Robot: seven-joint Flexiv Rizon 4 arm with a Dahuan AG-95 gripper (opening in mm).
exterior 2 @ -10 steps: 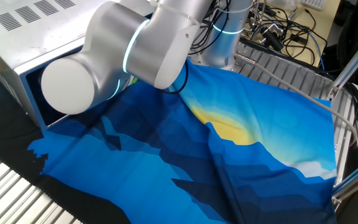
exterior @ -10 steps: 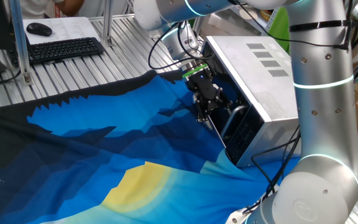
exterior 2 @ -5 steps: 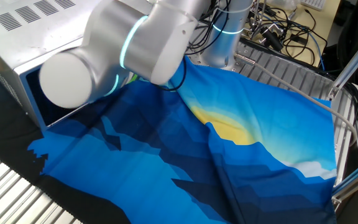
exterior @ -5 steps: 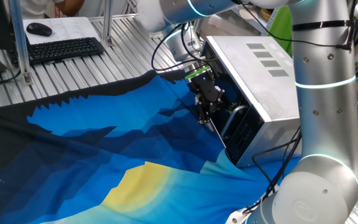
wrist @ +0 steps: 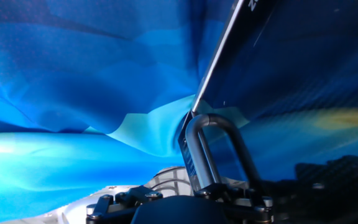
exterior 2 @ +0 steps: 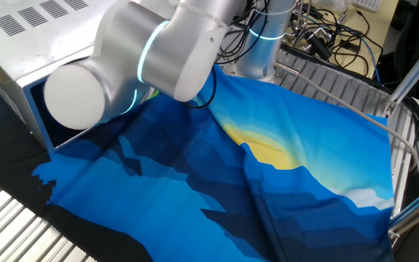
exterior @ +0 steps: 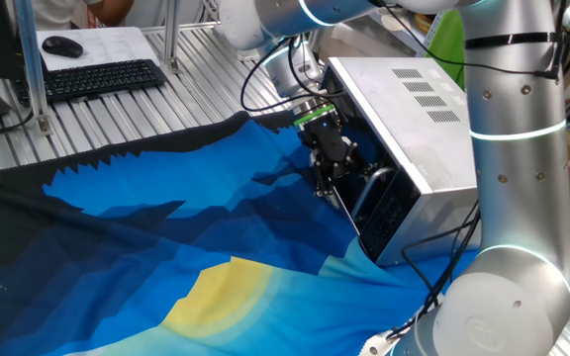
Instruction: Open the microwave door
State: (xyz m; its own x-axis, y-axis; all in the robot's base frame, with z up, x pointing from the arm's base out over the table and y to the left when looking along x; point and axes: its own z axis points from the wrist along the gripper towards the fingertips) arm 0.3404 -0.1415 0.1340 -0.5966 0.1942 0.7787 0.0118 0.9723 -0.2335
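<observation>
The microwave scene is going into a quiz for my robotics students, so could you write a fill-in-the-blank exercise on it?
1. The microwave stands on a cloth that is mostly ____ in colour.
2. The vent slots are on the microwave's ____ side.
3. In the hand view, the curved silver bar on the microwave door is its ____.
4. At the far left of one fixed view, a black ____ lies beside a mouse.

Missing words: blue; top; handle; keyboard
</observation>
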